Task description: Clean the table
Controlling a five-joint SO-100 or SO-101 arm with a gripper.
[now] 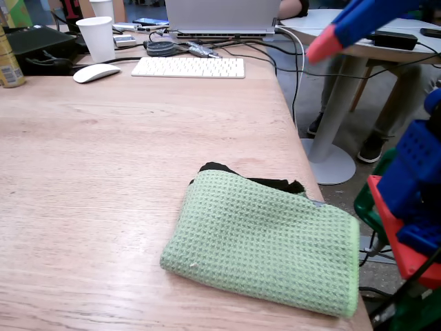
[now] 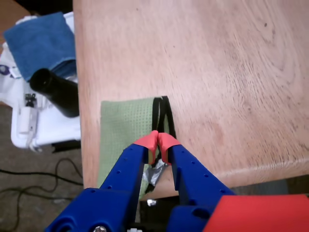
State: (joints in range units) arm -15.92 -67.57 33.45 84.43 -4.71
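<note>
The table is a wide light-brown wood-grain top. A folded light-green waffle cloth lies on it close to the right edge, with a black piece sticking out from under its far side. In the fixed view my blue gripper with red tips hangs high at the upper right, well away from the cloth. The wrist view looks down on the table. There the gripper is shut, red tips touching with nothing between them, above the green cloth and the black piece.
At the far end stand a white keyboard, a mouse, a paper cup, a laptop and a can. A white pedestal table stands beyond the edge. Off the table lie a blue cloth and a black bottle.
</note>
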